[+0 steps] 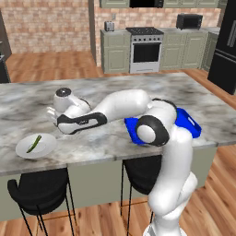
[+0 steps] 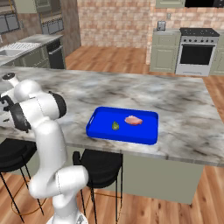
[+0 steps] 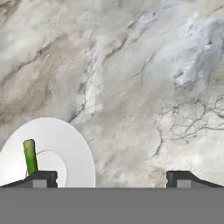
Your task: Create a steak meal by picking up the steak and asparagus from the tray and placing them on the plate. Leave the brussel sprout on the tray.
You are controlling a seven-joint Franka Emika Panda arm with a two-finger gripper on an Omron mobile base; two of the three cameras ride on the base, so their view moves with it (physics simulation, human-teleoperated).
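The asparagus lies on the plate; the jaws stand wide open and empty just beside the plate. The steak waits on the tray, far from the plate; reaching across could nudge the sprout.

even, bright rendered light, soft shadows, slightly coarse and blurry.

- We find no legible text, label, brand, number or sign in any of the three views.
- The blue tray, the white plate and the marble tabletop bear no markings that we can read.
- The stove and microwave at the back are too small for us to make out any lettering.
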